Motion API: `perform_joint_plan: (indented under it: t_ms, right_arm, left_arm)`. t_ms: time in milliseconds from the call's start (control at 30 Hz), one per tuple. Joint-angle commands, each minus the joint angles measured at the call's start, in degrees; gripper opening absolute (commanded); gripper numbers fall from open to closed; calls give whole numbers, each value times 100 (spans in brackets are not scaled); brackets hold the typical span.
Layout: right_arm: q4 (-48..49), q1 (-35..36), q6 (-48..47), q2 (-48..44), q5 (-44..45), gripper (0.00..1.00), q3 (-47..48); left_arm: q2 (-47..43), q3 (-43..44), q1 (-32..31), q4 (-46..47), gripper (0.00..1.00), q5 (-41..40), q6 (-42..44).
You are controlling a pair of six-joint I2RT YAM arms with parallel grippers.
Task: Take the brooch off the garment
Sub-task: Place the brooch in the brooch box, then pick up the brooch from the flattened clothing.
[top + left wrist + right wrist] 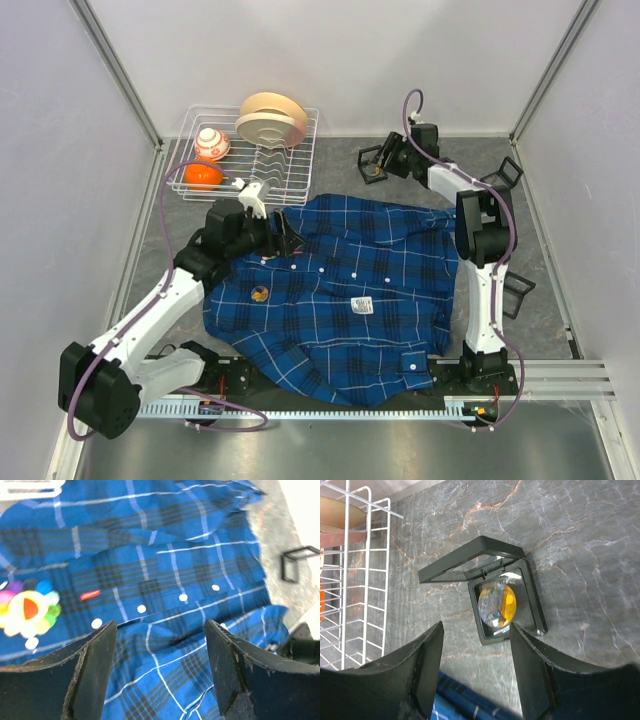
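The garment (350,270) lies spread flat, a dark-blue plaid shirt with white buttons. A round orange-and-blue brooch (496,605) rests in an open black box (476,617) on the grey table behind the shirt's far edge. My right gripper (476,625) stands open just short of that box (372,172), with nothing between its fingers. My left gripper (160,625) is open too, hovering over the plaid cloth (165,570) near the collar (288,235). A colourful flower pin (27,611) sits on the shirt to its left. In the top view a round orange-and-dark pin (259,293) shows on the chest.
A white wire rack (290,150) at the back left holds stacked bowls (272,118), a white-and-orange bowl (212,143) and an orange bowl (203,175). Small black boxes (505,175) (518,290) stand right of the shirt. A metal rail runs along the near edge.
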Motion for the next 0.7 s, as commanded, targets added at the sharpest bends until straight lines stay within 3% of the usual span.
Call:
perform_joint_plan:
  t_ms: [0,133,333,500,600,633,667]
  right_arm:
    - [-989,83,-650,-905,662,64,276]
    - [-1325,451,-897,-1985,1472,64,-1020]
    - [-1326,1821,-960,-3463,1693,59,-2525]
    - [-18,3350,-538,-3956,569,50,-3555]
    - [545,4028,-415,-3807,208,45,-3802]
    - [843,4081,-258,-3763,-228,45,-4055]
    - [1585,4082,-47,-3624,-467,45,-4197]
  left_arm:
    - [106,362,300,-1350,77,-1057,-1123]
    - [62,381,565,-2667,72,-1234,-2009]
    - [325,65,644,-2997,61,-724,-2750]
    - [834,-155,635,-2838,60,-1277,-2469]
    - [713,-400,644,-2804,56,-1471,-2907]
    - [590,-523,635,-2742,49,-1480,-3318]
    - [424,-673,635,-2681,45,-1549,-3565]
